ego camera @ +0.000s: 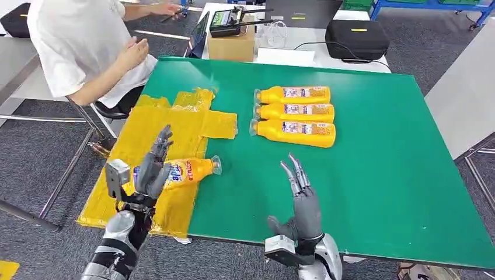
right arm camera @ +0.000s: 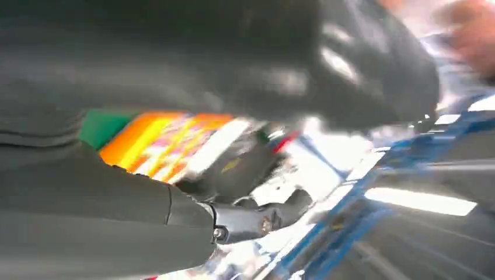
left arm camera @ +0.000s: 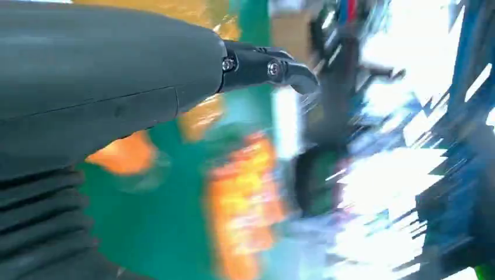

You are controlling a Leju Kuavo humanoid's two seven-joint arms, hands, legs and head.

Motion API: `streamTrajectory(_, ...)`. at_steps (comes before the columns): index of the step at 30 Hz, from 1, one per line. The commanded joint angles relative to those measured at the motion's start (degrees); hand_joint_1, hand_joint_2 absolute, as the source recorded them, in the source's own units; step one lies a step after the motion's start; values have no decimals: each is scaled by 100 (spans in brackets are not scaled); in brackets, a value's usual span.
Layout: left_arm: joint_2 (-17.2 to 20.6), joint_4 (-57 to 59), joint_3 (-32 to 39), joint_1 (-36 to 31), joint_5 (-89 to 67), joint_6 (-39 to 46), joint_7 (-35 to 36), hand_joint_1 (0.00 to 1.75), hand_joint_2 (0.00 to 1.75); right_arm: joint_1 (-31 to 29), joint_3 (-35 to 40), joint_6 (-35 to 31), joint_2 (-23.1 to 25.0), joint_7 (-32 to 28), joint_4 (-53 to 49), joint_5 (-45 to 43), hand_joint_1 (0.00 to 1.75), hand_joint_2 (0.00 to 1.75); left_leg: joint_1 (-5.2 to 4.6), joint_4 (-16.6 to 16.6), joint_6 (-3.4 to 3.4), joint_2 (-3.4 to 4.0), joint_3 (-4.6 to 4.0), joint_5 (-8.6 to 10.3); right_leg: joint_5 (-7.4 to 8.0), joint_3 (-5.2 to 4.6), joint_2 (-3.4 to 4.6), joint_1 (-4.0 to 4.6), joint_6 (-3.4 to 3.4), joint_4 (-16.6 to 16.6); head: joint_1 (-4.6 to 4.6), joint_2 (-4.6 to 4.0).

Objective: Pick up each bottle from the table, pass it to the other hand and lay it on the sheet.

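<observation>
One orange plastic bottle [ego camera: 185,172] lies on its side on the yellow plastic sheet [ego camera: 175,125]; three more orange bottles [ego camera: 295,115] lie side by side on the green table [ego camera: 379,175].

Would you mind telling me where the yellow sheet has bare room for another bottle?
The yellow sheet is bare between the bottle under the left hand and its far edge. The near strip is crowded by that bottle and hand.

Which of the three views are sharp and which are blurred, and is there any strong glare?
Head view: sharp and evenly lit, the three bottles on the green table clear. Left wrist view: heavy motion blur, with blown-out white glare beyond the left hand. Right wrist view: also smeared, the right hand dark, bright streaks behind it.
</observation>
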Motion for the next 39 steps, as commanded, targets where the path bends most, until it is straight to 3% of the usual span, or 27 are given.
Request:
streamTrajectory(1,-832,-1621,483,710,956,548,-78,0,175,67,-949,-514,-406,712,947,1182,0,175,3,-11,13,-10,8,-1,-1,13,-7,8,-18,-16,2,0)
streamTrajectory(12,-760,-1692,505,842,684,732,-348,0,175,122,-1310,-56,-871,1185,581,1871,0,175,0,-6,11,-4,-10,0,0,-9,-3,5,-17,-7,2,0)
streamTrajectory(16,-780,-1826,458,913,616,641,-362,0,175,-90,-1225,12,-1087,1882,828,3033,0,175,3,-6,11,-1,-8,-2,1,-9,0,7,-18,-8,2,0)
streamTrajectory(22,-782,-1967,329,1013,436,582,-383,0,175,-412,-1194,122,-1343,2207,1008,3610,0,175,1,-6,14,3,-11,-1,3,-10,5,5,-17,-9,2,0)
streamTrajectory(27,-772,-1938,255,1006,362,575,-385,0,175,-621,-1099,349,-1389,2243,1127,3639,0,175,2,-13,18,7,-3,-1,5,-5,10,8,-30,-15,2,0)
streamTrajectory(39,-710,-1549,140,723,-33,885,-434,0,175,-1042,-860,929,-981,1822,2127,2592,0,175,6,-13,12,3,0,0,4,-2,5,11,-23,-15,2,0)
